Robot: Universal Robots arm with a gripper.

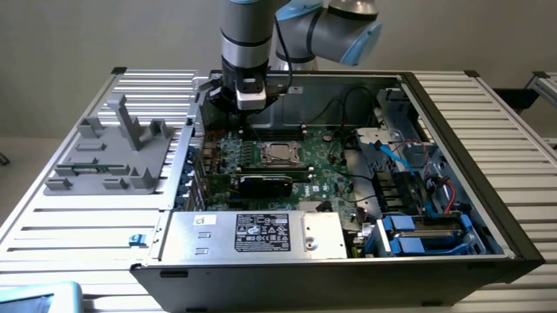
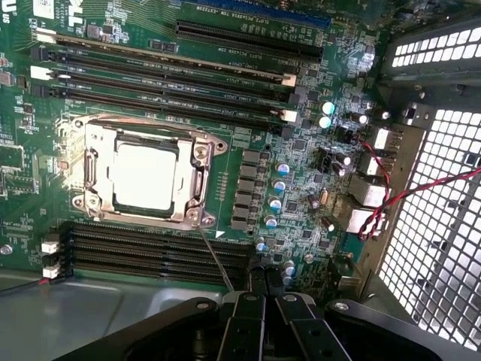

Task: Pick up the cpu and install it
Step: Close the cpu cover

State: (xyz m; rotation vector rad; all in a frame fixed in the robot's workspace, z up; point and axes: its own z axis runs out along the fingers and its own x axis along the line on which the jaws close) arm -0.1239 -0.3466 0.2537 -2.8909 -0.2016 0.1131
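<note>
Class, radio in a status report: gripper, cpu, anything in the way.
Gripper shut, holding nothing, above the motherboard. Cpu lying in its socket. Nothing over the cpu.

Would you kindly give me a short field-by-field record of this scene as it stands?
cpu: lying flat inside the socket frame
tool: shut, nothing seen in it, over the motherboard, apart from the cpu
case: open, resting on the slatted table
grey fixture: on the table, at the exterior view's left of the case
</note>
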